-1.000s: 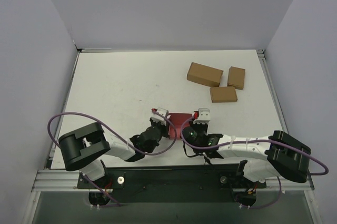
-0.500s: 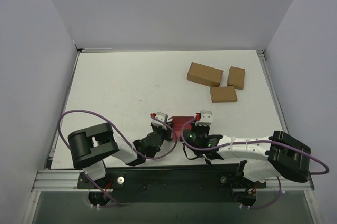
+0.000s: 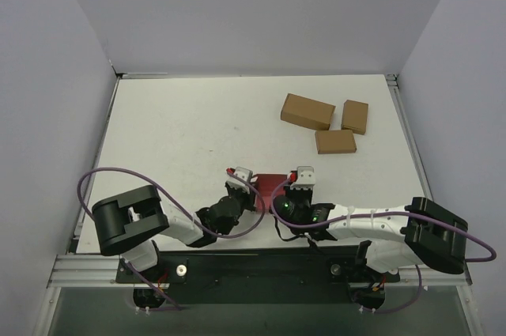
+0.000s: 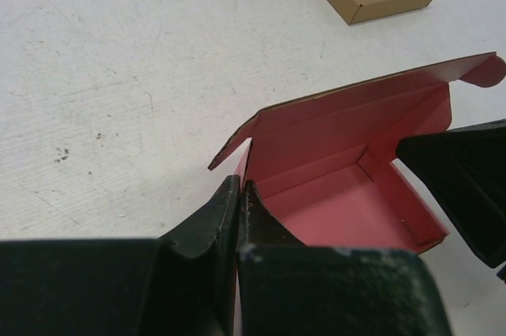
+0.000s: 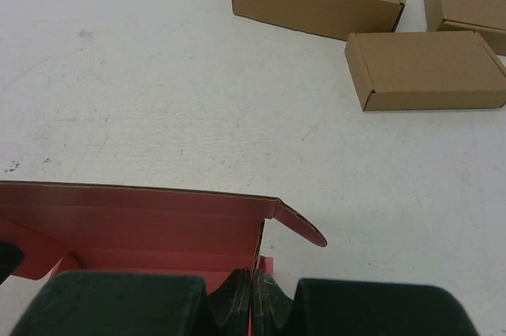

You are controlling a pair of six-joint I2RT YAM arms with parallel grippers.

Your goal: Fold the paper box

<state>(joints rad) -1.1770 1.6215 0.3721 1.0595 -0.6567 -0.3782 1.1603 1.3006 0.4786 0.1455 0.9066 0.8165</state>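
Note:
The paper box (image 3: pixel 271 183) is pink-red card, partly folded, with raised walls and its lid flap standing open at the back. It sits near the table's front edge between my two grippers. My left gripper (image 4: pixel 239 186) is shut on the box's left side wall (image 4: pixel 247 164), one finger outside and one inside. My right gripper (image 5: pixel 254 277) is shut on the right side wall (image 5: pixel 259 245), beside a rounded lid tab (image 5: pixel 302 226). In the left wrist view the box's inside floor (image 4: pixel 340 213) shows, with the right gripper's dark finger (image 4: pixel 462 170) at its far side.
Three brown cardboard boxes (image 3: pixel 307 111), (image 3: pixel 355 116), (image 3: pixel 335 141) lie closed at the back right of the white table (image 3: pixel 174 130). Grey walls enclose the table on three sides. Purple cables loop from both arms near the front edge.
The left arm's elbow has swung slightly left and back. Both grippers and the box have shifted only a little and the grips are unchanged.

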